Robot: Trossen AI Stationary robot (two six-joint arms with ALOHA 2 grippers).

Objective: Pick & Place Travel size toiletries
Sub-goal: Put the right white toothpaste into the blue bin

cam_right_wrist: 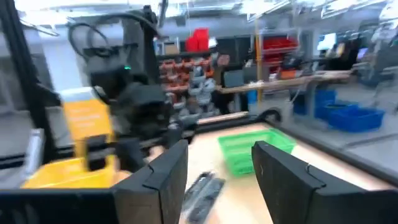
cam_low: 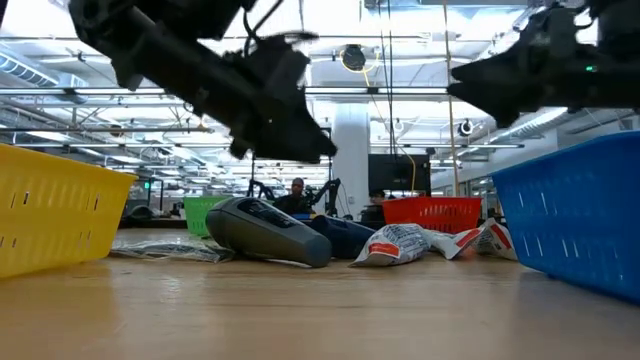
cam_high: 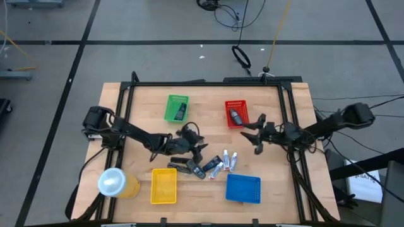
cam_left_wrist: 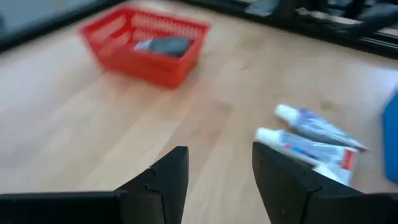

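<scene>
Toiletries (cam_high: pixel 214 165): roughly eight loose, one each in two baskets; both hands spread, empty.

My right gripper (cam_right_wrist: pixel 219 171) fingers spread, nothing between them. Ahead: green basket (cam_right_wrist: pixel 256 151), dark oblong item (cam_right_wrist: pixel 203 188) on the wood, other arm (cam_right_wrist: pixel 134 109), yellow basket (cam_right_wrist: pixel 59 174).

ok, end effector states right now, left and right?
Left end effector: open, empty, over the table near the toothpaste tubes.
Right end effector: open, empty, raised beside the red basket.
</scene>
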